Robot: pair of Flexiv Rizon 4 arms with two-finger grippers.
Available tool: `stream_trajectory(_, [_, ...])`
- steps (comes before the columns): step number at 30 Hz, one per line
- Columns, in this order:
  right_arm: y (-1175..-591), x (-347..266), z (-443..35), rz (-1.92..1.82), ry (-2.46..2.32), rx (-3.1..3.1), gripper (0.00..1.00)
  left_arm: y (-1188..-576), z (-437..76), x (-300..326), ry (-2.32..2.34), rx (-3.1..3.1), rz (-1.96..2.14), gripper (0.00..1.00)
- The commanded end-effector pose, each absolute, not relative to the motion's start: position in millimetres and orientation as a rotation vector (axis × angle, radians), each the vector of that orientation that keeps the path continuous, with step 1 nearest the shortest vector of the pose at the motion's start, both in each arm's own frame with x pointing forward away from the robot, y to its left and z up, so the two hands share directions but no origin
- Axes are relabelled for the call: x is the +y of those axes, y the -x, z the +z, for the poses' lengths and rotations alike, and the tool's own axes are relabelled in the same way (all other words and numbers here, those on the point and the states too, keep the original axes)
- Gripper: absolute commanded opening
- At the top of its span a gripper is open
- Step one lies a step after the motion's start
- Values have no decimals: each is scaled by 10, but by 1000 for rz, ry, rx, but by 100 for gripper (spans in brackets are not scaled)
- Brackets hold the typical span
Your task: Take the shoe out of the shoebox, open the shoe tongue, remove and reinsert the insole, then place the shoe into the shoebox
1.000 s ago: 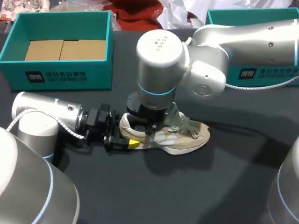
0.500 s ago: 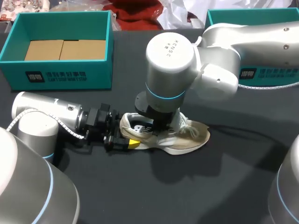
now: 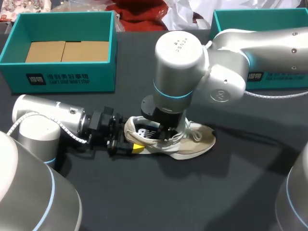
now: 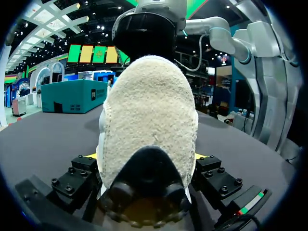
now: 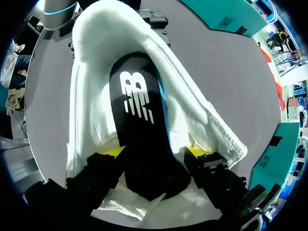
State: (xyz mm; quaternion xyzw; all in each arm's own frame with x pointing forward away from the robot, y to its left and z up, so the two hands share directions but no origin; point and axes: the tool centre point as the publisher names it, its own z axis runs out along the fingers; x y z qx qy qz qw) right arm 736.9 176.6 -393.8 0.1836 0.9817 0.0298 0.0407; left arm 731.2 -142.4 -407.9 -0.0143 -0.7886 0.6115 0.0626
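Left gripper (image 3: 129, 143) clamps the shoe (image 3: 195, 143) by its heel, tips nearly hidden; right gripper (image 5: 155, 153) straddles the insole (image 5: 137, 110), grip impossible to tell.

Your shoe (image 3: 192, 142) lies mid table (image 3: 216, 192), insole (image 5: 139, 125) inside. Left gripper (image 3: 130, 147) holds its heel; right gripper (image 3: 166, 134) is above it. Left box (image 3: 62, 77) and right box (image 3: 269, 77) sit behind.

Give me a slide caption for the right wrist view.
Right gripper at the black insole inside the shoe.
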Motion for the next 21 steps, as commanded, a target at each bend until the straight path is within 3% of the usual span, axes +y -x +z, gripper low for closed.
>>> stream_trajectory(1, [-7408, 1804, -4209, 97, -549, 3061, 76, -7298, -4107, -1414, 40, -2384, 1849, 0])
stream_trajectory(5, [-7340, 1830, -4306, 88, -541, 3109, 71, -7298, -4107, -1414, 40, -2384, 1849, 0])
stream_trajectory(9, [-7228, 1820, -4345, 74, -555, 3133, 54, -7298, -4107, -1414, 40, -2384, 1849, 0])
stream_trajectory(13, [-7141, 1803, -4360, 66, -572, 3147, 45, -7298, -4107, -1414, 40, -2384, 1849, 0])
stream_trajectory(16, [-7108, 1792, -4380, 69, -578, 3161, 31, -7298, -4107, -1414, 40, -2384, 1849, 0])
stream_trajectory(17, [-7102, 1791, -4386, 71, -578, 3165, 21, -7298, -4107, -1414, 40, -2384, 1849, 0])
stream_trajectory(18, [-7094, 1789, -4390, 74, -577, 3169, 2, -7298, -4107, -1414, 40, -2384, 1849, 0])
stream_trajectory(21, [-7069, 1785, -4384, 74, -569, 3176, 0, -7298, -4107, -1414, 40, -2384, 1849, 0])
